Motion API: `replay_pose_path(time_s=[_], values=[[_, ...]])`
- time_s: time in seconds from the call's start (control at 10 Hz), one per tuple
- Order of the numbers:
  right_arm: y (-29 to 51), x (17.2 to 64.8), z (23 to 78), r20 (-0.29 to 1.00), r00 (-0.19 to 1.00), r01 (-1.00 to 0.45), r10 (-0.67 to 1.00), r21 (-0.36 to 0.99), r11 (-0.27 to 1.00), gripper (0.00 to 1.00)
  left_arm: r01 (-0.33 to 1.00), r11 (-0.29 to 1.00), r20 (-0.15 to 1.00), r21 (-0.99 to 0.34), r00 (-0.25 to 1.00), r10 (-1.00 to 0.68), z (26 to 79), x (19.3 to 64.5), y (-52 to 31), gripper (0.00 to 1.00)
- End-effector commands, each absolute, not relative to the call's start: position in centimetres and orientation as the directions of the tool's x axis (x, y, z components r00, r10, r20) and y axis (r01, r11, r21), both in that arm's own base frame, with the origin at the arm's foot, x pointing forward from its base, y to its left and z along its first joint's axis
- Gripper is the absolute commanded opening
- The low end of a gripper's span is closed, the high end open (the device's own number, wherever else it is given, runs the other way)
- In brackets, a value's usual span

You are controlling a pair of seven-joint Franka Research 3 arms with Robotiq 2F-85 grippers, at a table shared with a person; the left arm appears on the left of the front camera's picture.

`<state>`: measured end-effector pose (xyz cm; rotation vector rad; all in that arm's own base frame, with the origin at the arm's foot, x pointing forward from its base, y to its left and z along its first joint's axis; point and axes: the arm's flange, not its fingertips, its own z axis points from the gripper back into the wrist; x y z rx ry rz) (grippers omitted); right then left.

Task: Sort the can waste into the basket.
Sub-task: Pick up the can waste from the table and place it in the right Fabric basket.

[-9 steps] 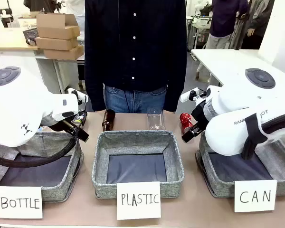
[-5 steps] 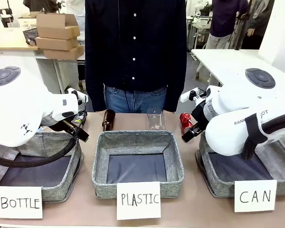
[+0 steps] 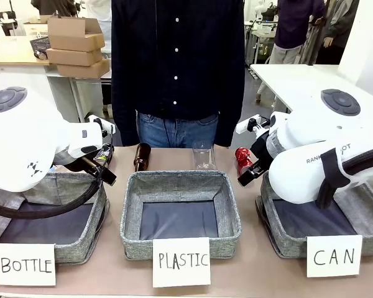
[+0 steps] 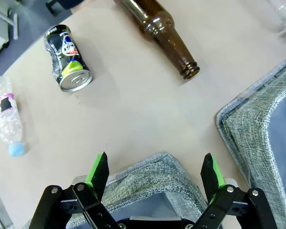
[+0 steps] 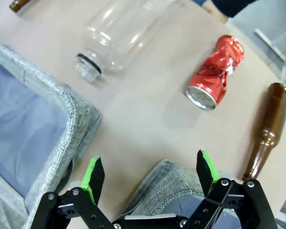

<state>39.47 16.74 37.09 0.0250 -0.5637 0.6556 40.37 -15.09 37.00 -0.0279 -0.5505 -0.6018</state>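
Both pincers are spread and empty, and apparently no can is sorted yet. Right gripper (image 5: 150,162) hovers over the rim of the CAN basket (image 3: 287,247), with the dented red can (image 5: 214,71) lying ahead, toward its right finger. Left gripper (image 4: 155,161) has the black-blue can (image 4: 69,59) ahead, off to its left. Next: reach forward, straddle the red can, close.

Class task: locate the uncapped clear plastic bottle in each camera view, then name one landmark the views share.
Front view: clear plastic bottle at centre, just beyond the far rim of the PLASTIC basket.
Left wrist view: bottle in the top right corner, cut by the edge.
Right wrist view: bottle upper left of centre, lying with its mouth toward the basket.
Shared landmark: the PLASTIC basket.
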Motion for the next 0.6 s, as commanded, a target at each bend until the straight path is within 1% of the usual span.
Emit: replay_pose_path(time_s=[0.0,0.2,0.3,0.4,0.5], values=[[16.7,39.5,37.1,0.504,0.649,-0.583,0.570,-0.151,0.798,1.00,0.545,0.828,0.499,0.132,0.685,-0.530,37.0,40.4,-15.1,1.00],[16.7,39.5,37.1,0.504,0.649,-0.583,0.570,-0.152,0.798,1.00,0.544,0.828,0.499,0.132,0.685,-0.530,37.0,40.4,-15.1,1.00],[17.0,37.6,40.5,0.495,0.678,-0.588,0.543,-0.077,0.805,1.00,0.512,0.855,0.434,0.086,0.753,-0.494,41.5,38.9,-16.2,1.00],[16.5,35.5,44.5,0.538,0.690,-0.557,0.484,-0.031,0.830,1.00,0.483,0.870,0.452,0.094,0.758,-0.470,46.1,36.9,-16.9,1.00],[15.6,33.0,48.3,0.589,0.691,-0.517,0.418,-0.001,0.856,1.00,0.466,0.873,0.488,0.144,0.733,-0.473,50.2,34.6,-17.3,1.00]])
